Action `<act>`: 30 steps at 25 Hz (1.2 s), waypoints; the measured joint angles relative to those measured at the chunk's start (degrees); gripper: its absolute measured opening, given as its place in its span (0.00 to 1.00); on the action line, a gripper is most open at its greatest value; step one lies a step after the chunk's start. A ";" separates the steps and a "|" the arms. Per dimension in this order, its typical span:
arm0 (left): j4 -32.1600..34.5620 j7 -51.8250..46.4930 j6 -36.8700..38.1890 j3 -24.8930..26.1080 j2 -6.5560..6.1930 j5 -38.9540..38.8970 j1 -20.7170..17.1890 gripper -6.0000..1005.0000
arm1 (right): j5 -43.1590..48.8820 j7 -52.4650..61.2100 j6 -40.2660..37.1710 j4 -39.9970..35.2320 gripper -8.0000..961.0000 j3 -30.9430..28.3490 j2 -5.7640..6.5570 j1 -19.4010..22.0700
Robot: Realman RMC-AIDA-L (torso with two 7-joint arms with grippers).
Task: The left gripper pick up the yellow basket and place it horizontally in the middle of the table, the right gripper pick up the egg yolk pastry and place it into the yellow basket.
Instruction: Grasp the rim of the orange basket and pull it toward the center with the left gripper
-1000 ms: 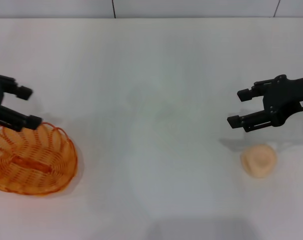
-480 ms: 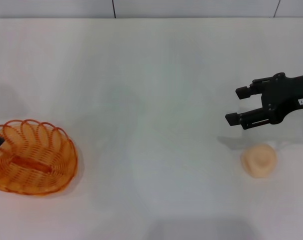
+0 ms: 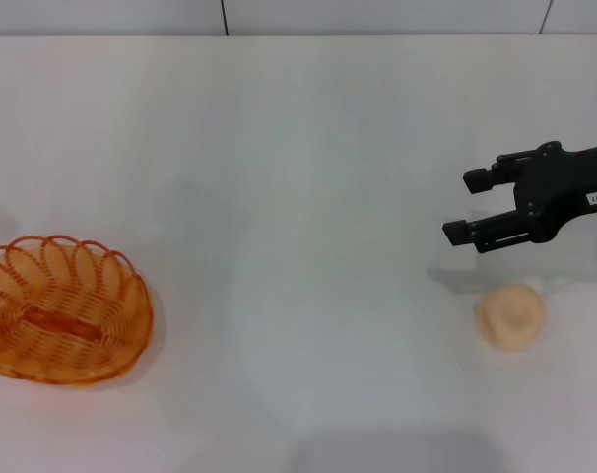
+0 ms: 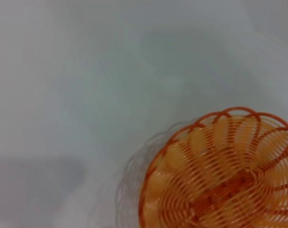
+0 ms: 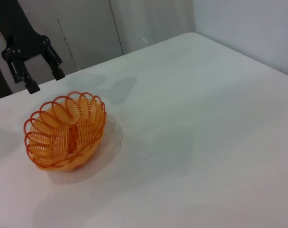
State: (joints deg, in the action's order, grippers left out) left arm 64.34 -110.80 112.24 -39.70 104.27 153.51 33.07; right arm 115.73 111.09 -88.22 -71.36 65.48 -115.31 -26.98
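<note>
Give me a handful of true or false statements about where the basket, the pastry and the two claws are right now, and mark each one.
1. The orange wire basket sits at the table's left side. True.
2. The round cream pastry lies inside the basket. False: it lies on the white table, far to the right.
3. The right claw hangs open near the pastry. True.
4. The left claw grips the basket's rim. False: it hangs open, clear of the basket.
5. The basket is empty. True.
</note>
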 joint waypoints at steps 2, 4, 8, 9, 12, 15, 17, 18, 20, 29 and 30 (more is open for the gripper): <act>0.00 0.10 -0.44 0.41 -0.08 0.07 -0.51 0.85 | -0.18 0.00 0.03 0.00 0.83 0.00 0.00 0.00; 0.00 0.13 -1.20 0.47 -0.10 0.12 -1.10 0.85 | -0.33 0.00 0.03 0.00 0.83 0.00 0.00 0.00; -0.13 0.22 -2.70 1.14 0.16 1.20 -1.85 0.85 | -0.36 0.00 0.03 -0.01 0.83 0.00 0.00 0.00; -0.21 0.29 -2.97 1.32 0.34 1.50 -2.02 0.85 | -0.36 0.00 0.03 -0.01 0.83 0.00 0.00 -0.02; -0.33 0.58 -3.69 1.82 0.65 1.91 -2.51 0.85 | -0.36 0.00 0.03 -0.01 0.83 0.00 0.00 -0.10; -0.42 0.56 -5.01 2.00 1.10 2.03 -2.94 0.85 | -0.36 0.00 0.01 -0.01 0.83 0.00 0.00 0.00; -0.58 0.55 -5.94 2.03 1.49 2.09 -3.16 0.85 | -0.37 0.00 -0.03 -0.01 0.83 0.00 0.00 0.07; -0.69 0.55 -6.35 2.05 1.67 2.11 -3.26 0.85 | -0.36 0.00 -0.06 -0.01 0.83 0.00 0.00 0.11; -0.89 0.59 -7.11 2.07 2.06 2.13 -3.45 0.85 | -0.36 0.00 -0.15 -0.01 0.83 0.00 0.00 0.07; -1.81 0.36 -9.75 3.09 3.90 1.89 -3.72 0.84 | -0.36 0.00 -0.63 0.04 0.83 -0.11 0.14 -0.35; -2.08 0.37 -10.17 3.18 4.21 1.90 -3.71 0.84 | -0.33 0.00 -0.63 0.04 0.83 -0.14 0.15 -0.40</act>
State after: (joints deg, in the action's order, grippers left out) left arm 62.25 -110.43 102.07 -36.51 108.48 155.41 29.36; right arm 115.41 111.09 -88.85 -71.32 65.33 -115.17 -27.39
